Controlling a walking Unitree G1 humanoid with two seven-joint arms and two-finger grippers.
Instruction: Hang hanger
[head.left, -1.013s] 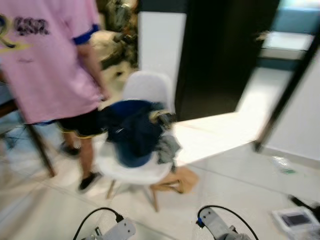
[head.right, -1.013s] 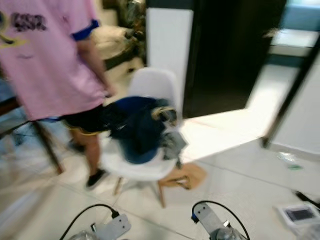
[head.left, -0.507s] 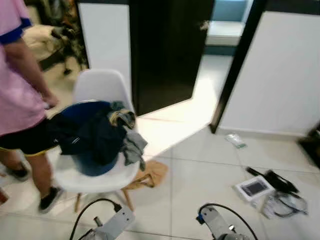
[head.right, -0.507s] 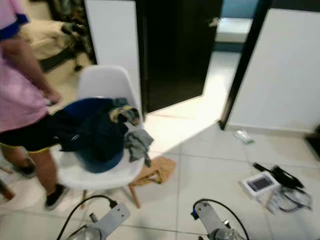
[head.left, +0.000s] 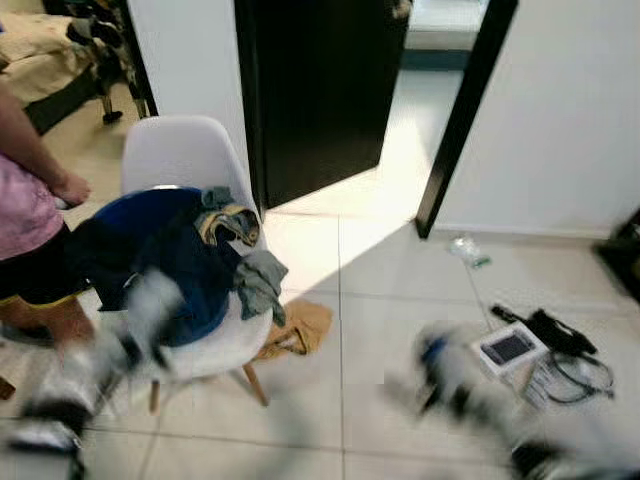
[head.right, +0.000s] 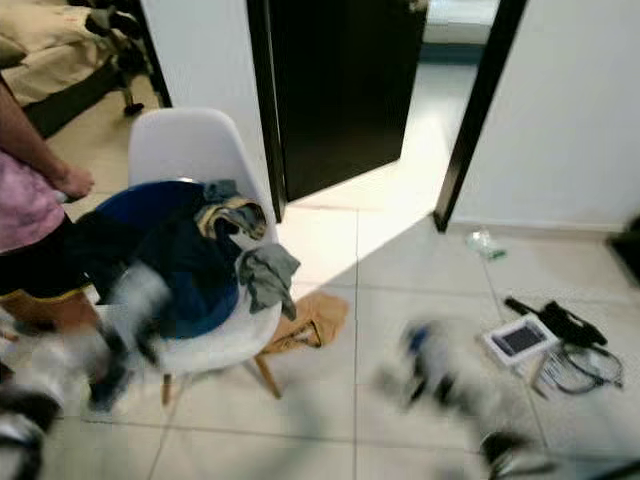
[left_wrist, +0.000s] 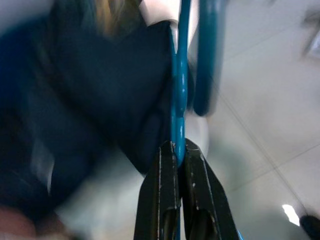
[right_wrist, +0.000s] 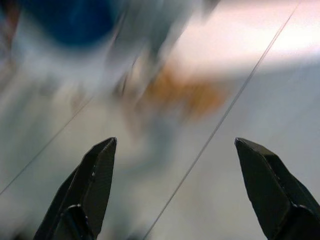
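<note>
Though blurred, gripper (left_wrist: 179, 150) (left) apparently on hanger (left_wrist: 179, 95)

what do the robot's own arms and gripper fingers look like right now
In the eye views both arms are motion-blurred streaks of silver-grey with dark patches; the right arm shows a small blue spot, the left arm none. Up close, the left gripper has long, glossy black fingers tapering to narrow tips. The right gripper has matching black fingers with pointed, wedge-shaped tips.

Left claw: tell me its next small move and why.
Probably keep the left claw clamped and hold the teal hanger clear of the clothes piled on the white chair. No rail is visible yet, and both arms are blurred.
</note>
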